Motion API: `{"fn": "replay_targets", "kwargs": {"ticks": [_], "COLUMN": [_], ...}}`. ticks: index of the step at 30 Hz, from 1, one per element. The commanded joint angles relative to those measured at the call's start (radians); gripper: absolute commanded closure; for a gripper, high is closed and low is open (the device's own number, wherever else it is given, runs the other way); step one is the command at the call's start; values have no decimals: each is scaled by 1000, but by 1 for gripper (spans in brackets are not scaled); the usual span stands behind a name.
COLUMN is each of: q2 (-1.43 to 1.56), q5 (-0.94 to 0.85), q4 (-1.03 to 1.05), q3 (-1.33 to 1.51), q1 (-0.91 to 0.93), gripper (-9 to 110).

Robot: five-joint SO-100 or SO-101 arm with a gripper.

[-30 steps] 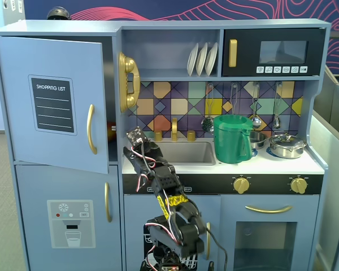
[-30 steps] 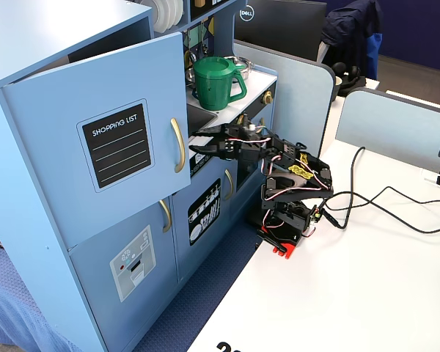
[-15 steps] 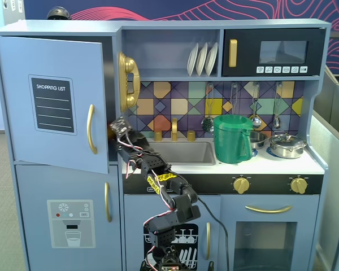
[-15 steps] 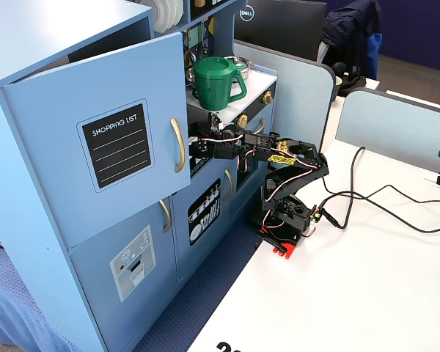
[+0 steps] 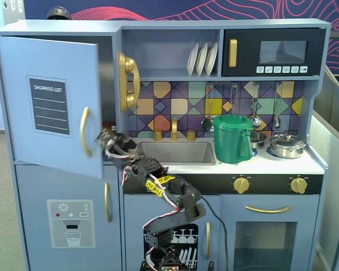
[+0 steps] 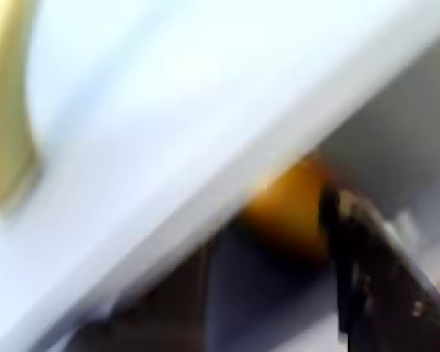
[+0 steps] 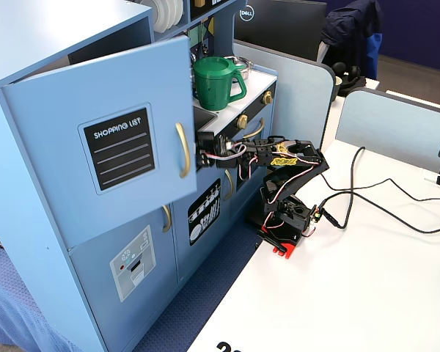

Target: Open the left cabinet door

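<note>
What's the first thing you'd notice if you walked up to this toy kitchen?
Probably the big blue left cabinet door with its SHOPPING LIST board, hanging partly open at the upper left in both fixed views. The robot's gripper reaches behind its free edge, near the gold handle. On the counter, right of the sink, stands a bright green pitcher.

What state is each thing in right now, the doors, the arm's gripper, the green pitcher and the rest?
Shopping-list door: partly open, swung outward.
Dispenser door: shut.
Microwave door: shut.
Oven door: shut.
Gripper: at the shopping-list door's free edge, behind it; open or shut cannot be told.
Green pitcher: upright on the counter, lid on.
Plates: standing on edge on the shelf.
</note>
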Motion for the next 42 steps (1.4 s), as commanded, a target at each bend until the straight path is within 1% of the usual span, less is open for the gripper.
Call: {"fn": "replay_targets", "kwargs": {"ticks": [1,12,22,29,34,42], "q2": [51,63,-29,-132,-133,123], "q5": [-9,-120,-232,-278,-265,-147], "q4": [-35,-67,-149,-202,-201,-35], "q3": [20,54,38,-11,-11,78], "q1": [-51,-179,-304,-359,-341,-127], "gripper": [94,94,94,94,94,94]}}
